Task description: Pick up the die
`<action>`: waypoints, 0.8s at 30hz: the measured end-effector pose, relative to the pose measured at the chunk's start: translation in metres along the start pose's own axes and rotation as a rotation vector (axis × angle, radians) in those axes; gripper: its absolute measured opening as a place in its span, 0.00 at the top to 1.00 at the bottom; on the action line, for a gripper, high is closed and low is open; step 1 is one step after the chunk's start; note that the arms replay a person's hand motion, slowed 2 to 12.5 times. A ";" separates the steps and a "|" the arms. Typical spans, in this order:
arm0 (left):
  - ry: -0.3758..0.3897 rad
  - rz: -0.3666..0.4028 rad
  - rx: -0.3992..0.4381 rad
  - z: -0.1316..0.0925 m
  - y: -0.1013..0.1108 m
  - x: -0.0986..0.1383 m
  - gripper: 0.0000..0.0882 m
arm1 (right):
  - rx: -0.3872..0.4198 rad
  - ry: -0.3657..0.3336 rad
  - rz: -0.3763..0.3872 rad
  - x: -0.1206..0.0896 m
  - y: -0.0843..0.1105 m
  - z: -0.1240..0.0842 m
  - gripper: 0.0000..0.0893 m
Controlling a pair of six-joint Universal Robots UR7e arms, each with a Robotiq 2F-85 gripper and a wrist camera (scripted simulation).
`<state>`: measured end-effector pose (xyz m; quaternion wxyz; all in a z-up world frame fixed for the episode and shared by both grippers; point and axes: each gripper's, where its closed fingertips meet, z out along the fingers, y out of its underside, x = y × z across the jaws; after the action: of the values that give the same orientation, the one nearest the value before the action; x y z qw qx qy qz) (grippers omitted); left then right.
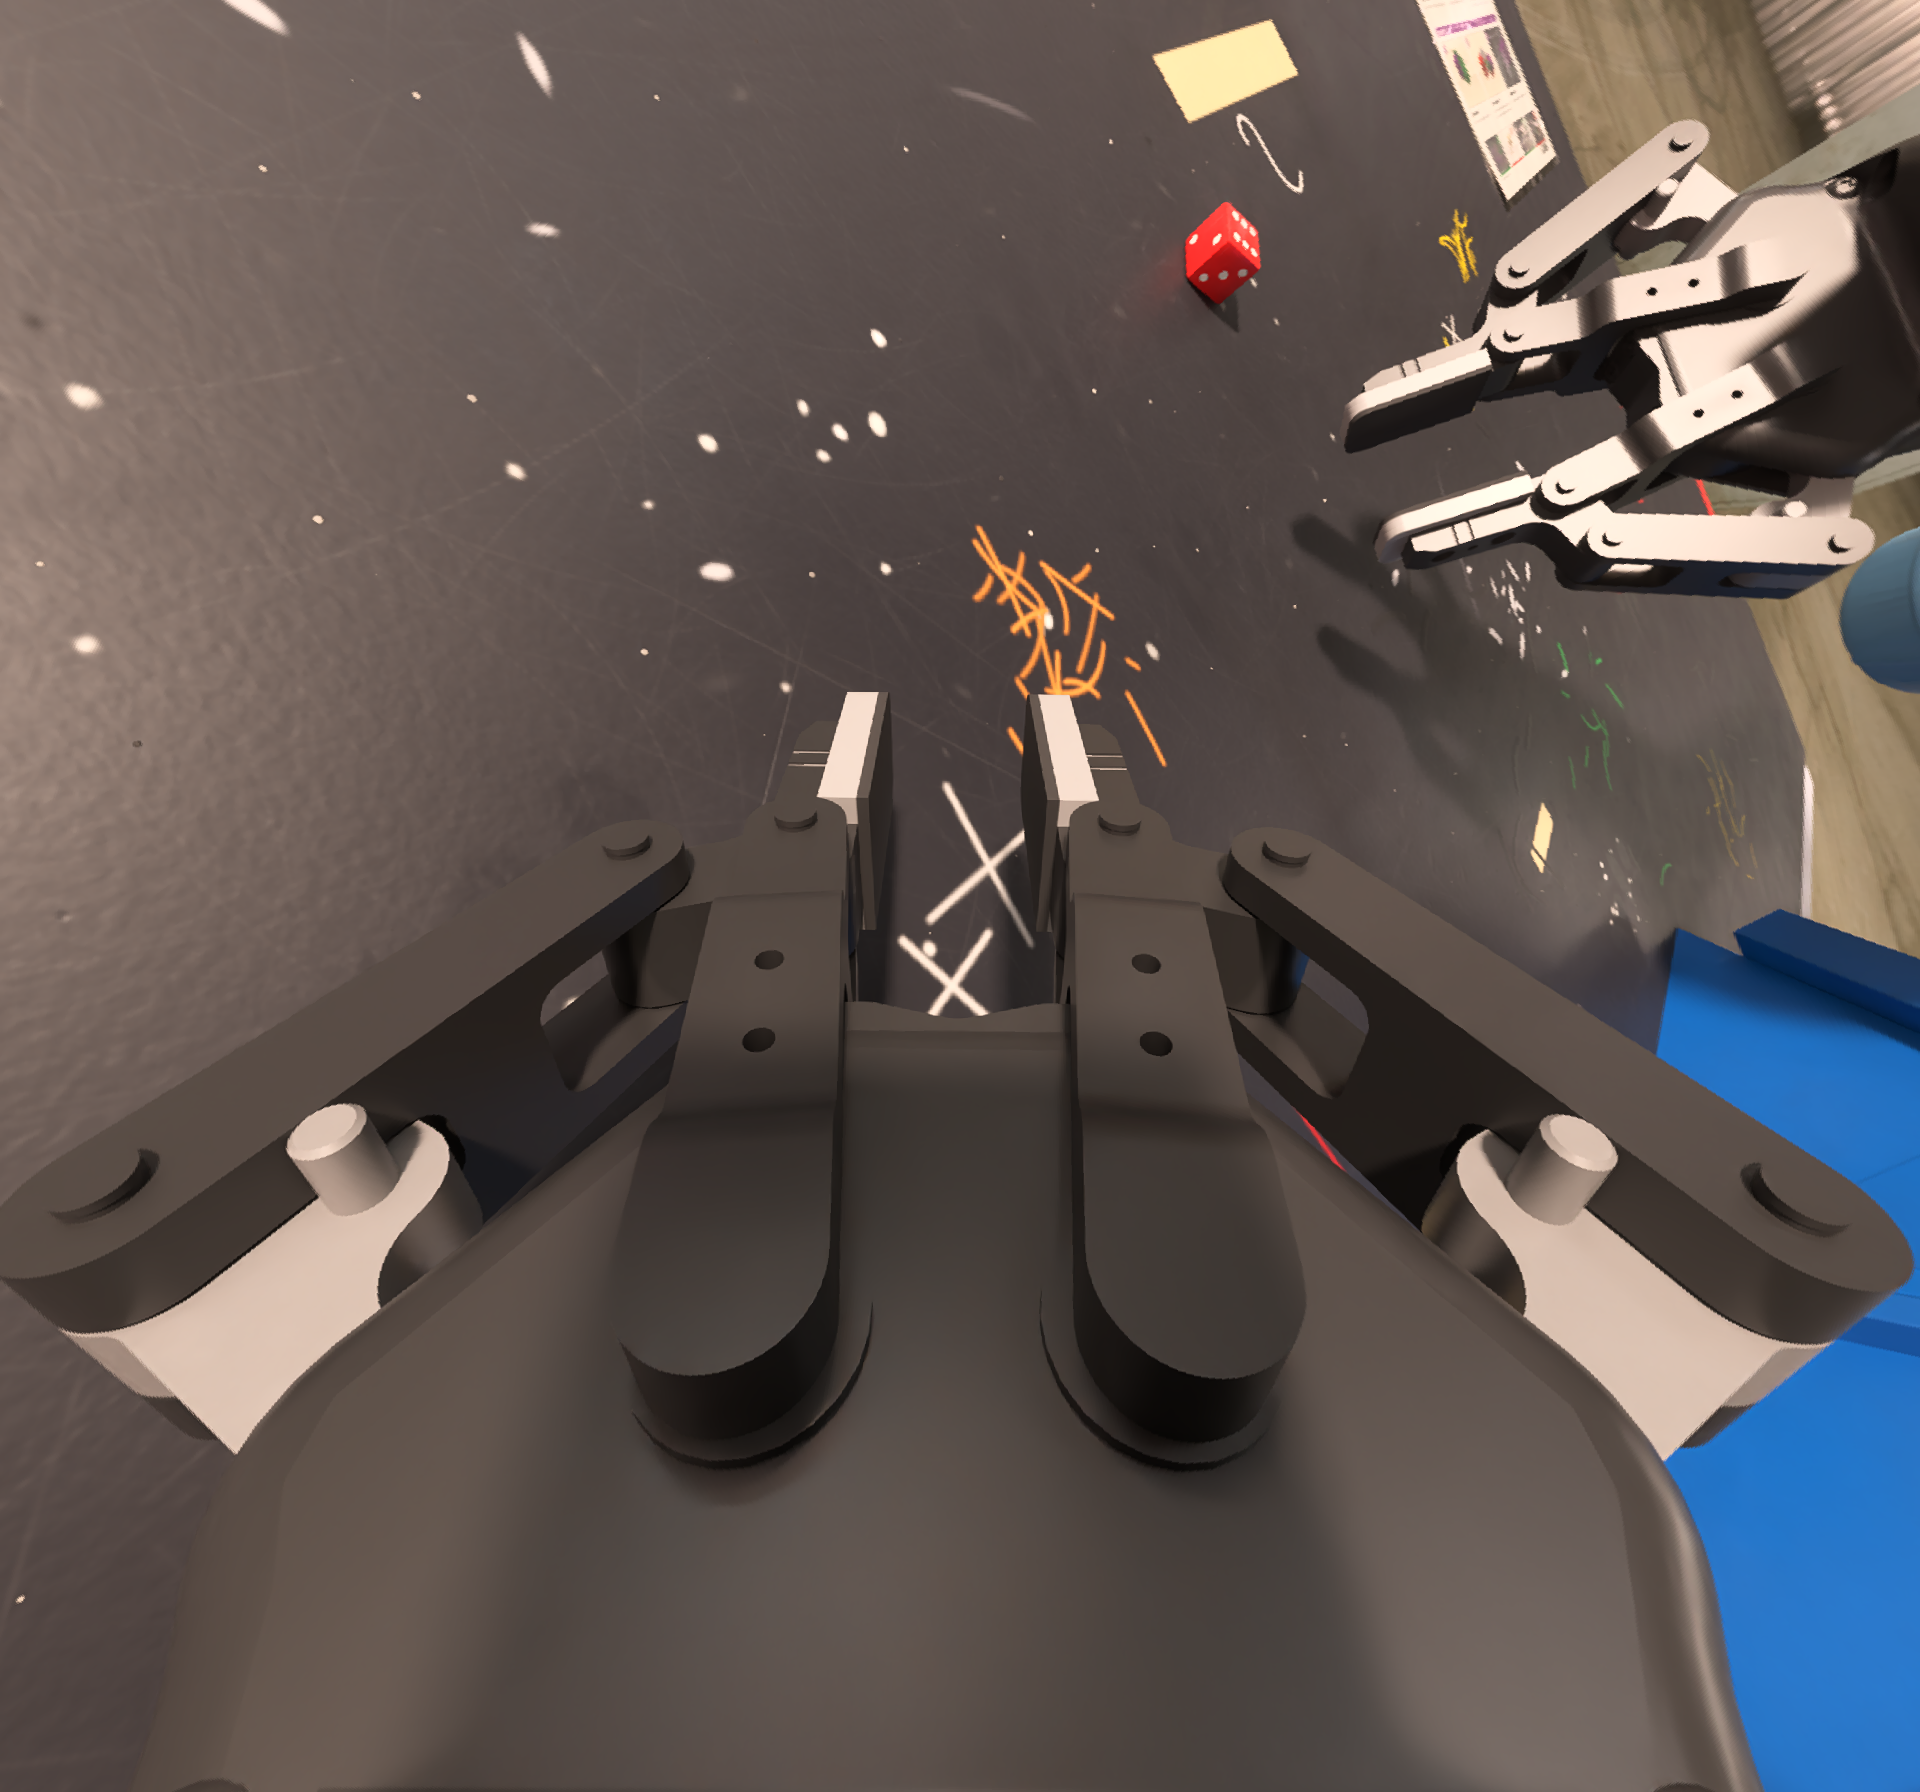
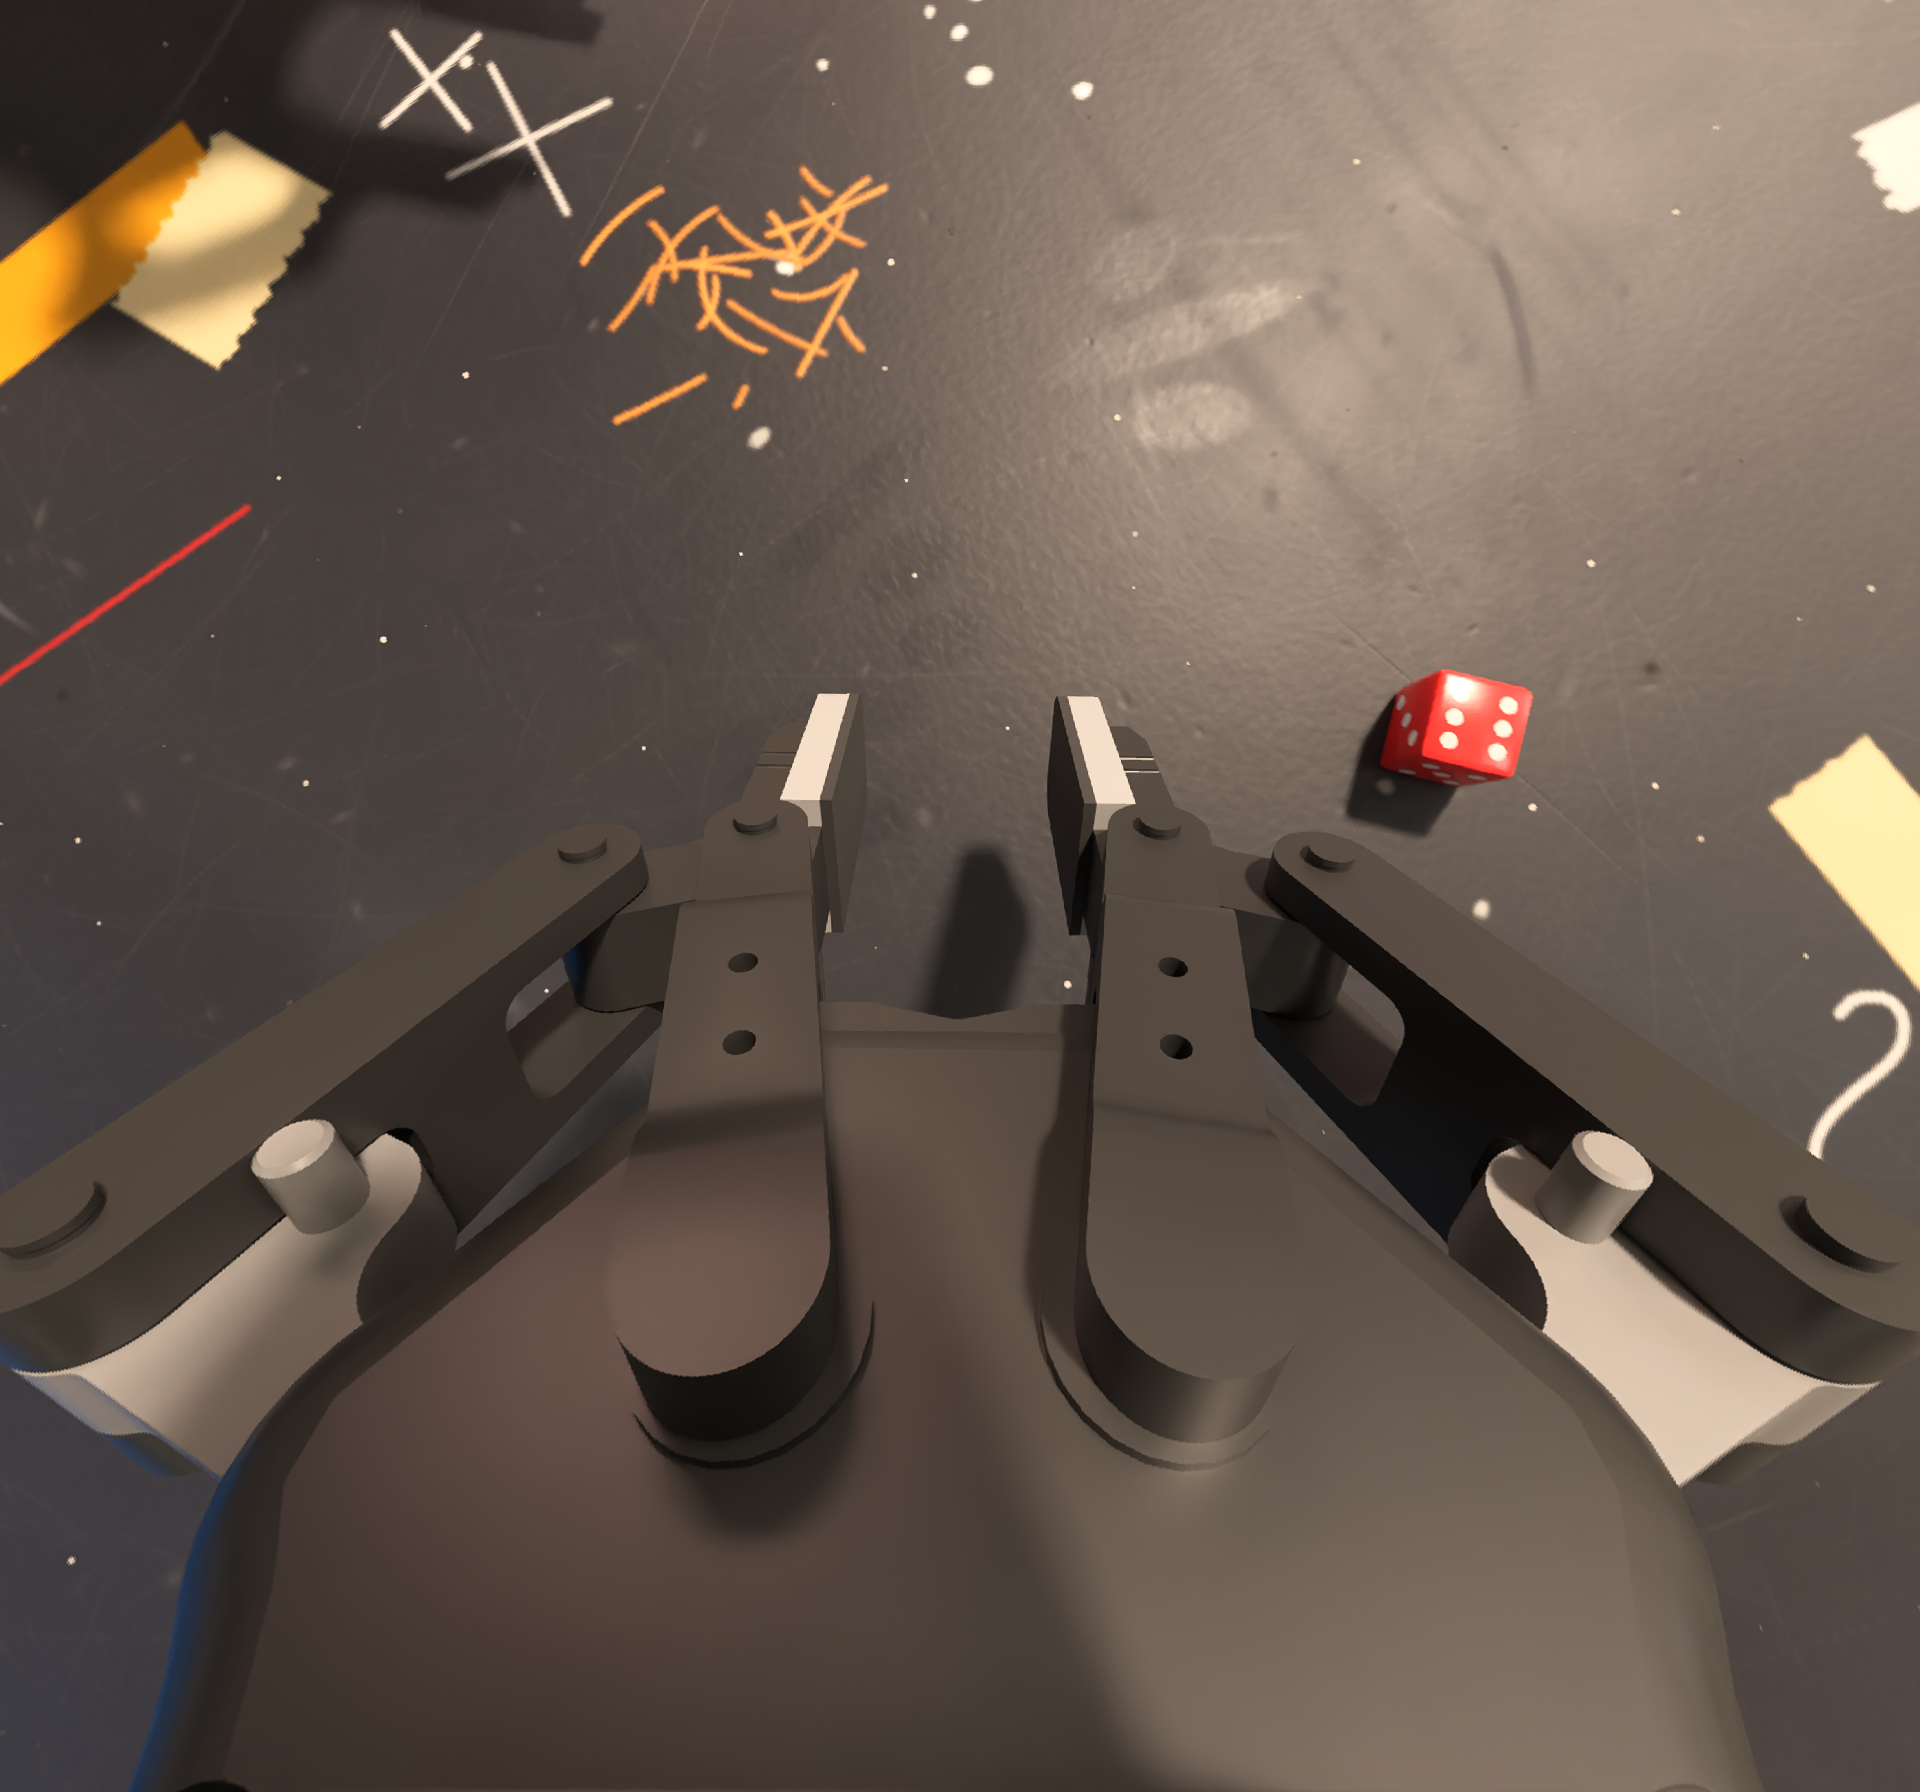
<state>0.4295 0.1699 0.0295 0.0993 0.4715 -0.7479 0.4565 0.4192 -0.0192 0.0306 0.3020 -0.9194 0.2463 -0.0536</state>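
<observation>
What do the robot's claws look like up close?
Both the left gripper and right gripper are dark grey metal with two flat fingers, pale pads, jointed bars, round silver pins and small screw holes.

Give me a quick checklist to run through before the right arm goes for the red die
1. Red die resting free on the table: ok.
2. Right gripper open and empty: ok.
3. Die lined up between its fingers: not ok, it sits off to the right.
4. Left gripper clear of the die: ok.
5. Yellow paper touching the die: ok, apart.
6. Gripper height above the table: cannot tell.
</observation>
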 end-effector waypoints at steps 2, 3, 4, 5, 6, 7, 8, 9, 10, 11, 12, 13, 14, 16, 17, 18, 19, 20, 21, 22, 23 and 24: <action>0.013 -0.002 0.000 -0.002 -0.001 0.002 0.72 | 0.008 0.007 0.012 0.002 0.001 -0.004 0.64; 0.018 -0.003 0.002 -0.003 -0.001 0.002 0.72 | 0.013 0.011 0.018 0.003 0.002 -0.006 0.64; 0.020 -0.004 0.006 -0.004 -0.002 0.002 0.71 | 0.018 0.015 0.023 0.004 0.002 -0.008 0.63; 0.020 -0.005 0.011 -0.006 -0.003 0.001 0.71 | 0.023 0.020 0.029 0.006 0.003 -0.010 0.63; 0.019 -0.005 0.016 -0.007 -0.005 0.000 0.71 | 0.028 0.026 0.034 0.007 0.003 -0.012 0.63; 0.019 -0.006 0.022 -0.009 -0.006 -0.001 0.71 | 0.033 0.033 0.040 0.009 0.004 -0.014 0.62; 0.020 -0.006 0.027 -0.011 -0.007 -0.002 0.71 | 0.037 0.040 0.045 0.011 0.005 -0.017 0.62; 0.022 -0.007 0.033 -0.012 -0.009 -0.002 0.71 | 0.041 0.046 0.051 0.013 0.006 -0.019 0.62; 0.023 -0.009 0.039 -0.014 -0.011 -0.003 0.71 | 0.045 0.052 0.056 0.014 0.007 -0.022 0.62; 0.024 -0.011 0.044 -0.016 -0.013 -0.003 0.71 | 0.048 0.057 0.061 0.015 0.008 -0.024 0.62; 0.022 -0.011 0.050 -0.018 -0.015 -0.004 0.70 | 0.051 0.060 0.067 0.016 0.010 -0.026 0.62; 0.020 -0.010 0.055 -0.019 -0.016 -0.005 0.70 | 0.053 0.063 0.072 0.017 0.011 -0.028 0.62; 0.017 -0.007 0.056 -0.020 -0.018 -0.006 0.70 | 0.055 0.065 0.078 0.018 0.013 -0.030 0.62; 0.011 0.004 0.049 -0.022 -0.019 -0.008 0.70 | 0.058 0.072 0.089 0.019 0.017 -0.034 0.62; 0.008 0.010 0.042 -0.022 -0.018 -0.008 0.70 | 0.057 0.077 0.095 0.020 0.019 -0.036 0.62; 0.005 0.017 0.032 -0.022 -0.017 -0.009 0.70 | 0.056 0.082 0.102 0.022 0.021 -0.038 0.62; 0.001 0.024 0.022 -0.022 -0.016 -0.010 0.70 | 0.055 0.088 0.109 0.023 0.024 -0.040 0.62; -0.002 0.031 0.012 -0.021 -0.015 -0.010 0.69 | 0.052 0.094 0.117 0.025 0.027 -0.042 0.62; -0.004 0.039 0.003 -0.020 -0.015 -0.010 0.69 | 0.049 0.100 0.126 0.026 0.031 -0.044 0.62; -0.005 0.046 -0.004 -0.019 -0.014 -0.010 0.69 | 0.045 0.104 0.136 0.027 0.034 -0.046 0.62; -0.005 0.052 -0.010 -0.018 -0.015 -0.010 0.69 | 0.041 0.109 0.147 0.028 0.038 -0.048 0.62; -0.005 0.059 -0.014 -0.017 -0.015 -0.009 0.69 | 0.038 0.113 0.159 0.030 0.042 -0.050 0.62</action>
<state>0.4417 0.1871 0.0430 0.0874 0.4497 -0.7649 0.4529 0.4150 -0.0891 0.0454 0.3082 -0.8866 0.3340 -0.0859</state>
